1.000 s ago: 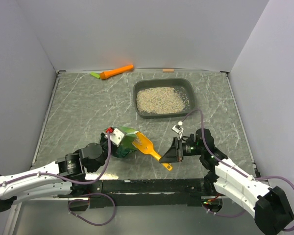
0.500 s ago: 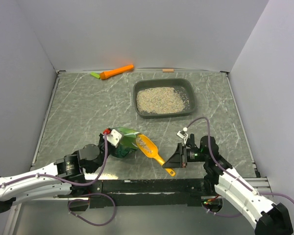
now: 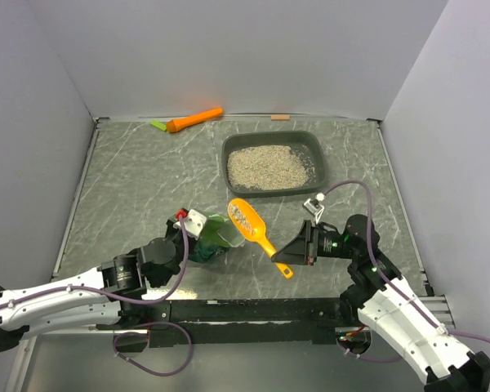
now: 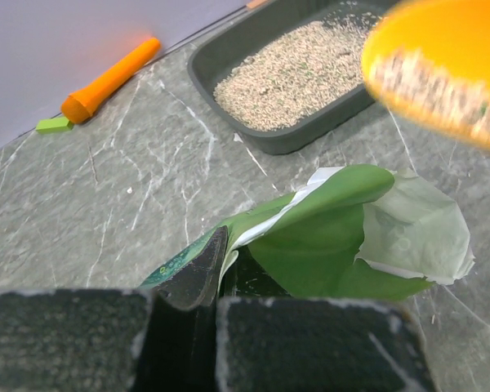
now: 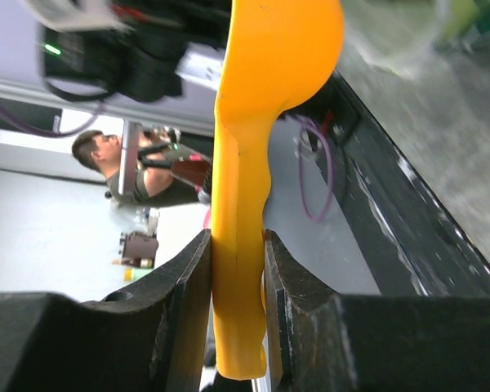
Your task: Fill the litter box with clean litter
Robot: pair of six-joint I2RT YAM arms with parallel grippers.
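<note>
The dark grey litter box [image 3: 313, 144] stands at the back right of the table, and beige clean litter [image 3: 267, 166] covers its floor. My left gripper [image 3: 198, 229] is shut on the rim of the green bag [image 3: 215, 238], holding its mouth open; in the left wrist view the bag [image 4: 327, 245] spreads in front of my fingers. My right gripper [image 3: 292, 250] is shut on the handle of the orange scoop [image 3: 251, 225]. The scoop hangs above the table between the bag and the litter box [image 4: 229, 57], with granules in its bowl [image 4: 441, 77].
An orange carrot-shaped toy [image 3: 193, 120] with a green end lies by the back wall, left of the litter box. Grey walls close the table on three sides. The black rail runs along the near edge by the arm bases.
My right gripper has lifted the scoop out of the bag's mouth, carrying litter, and raised it up and back toward the litter box. The left gripper keeps hold of the bag.
</note>
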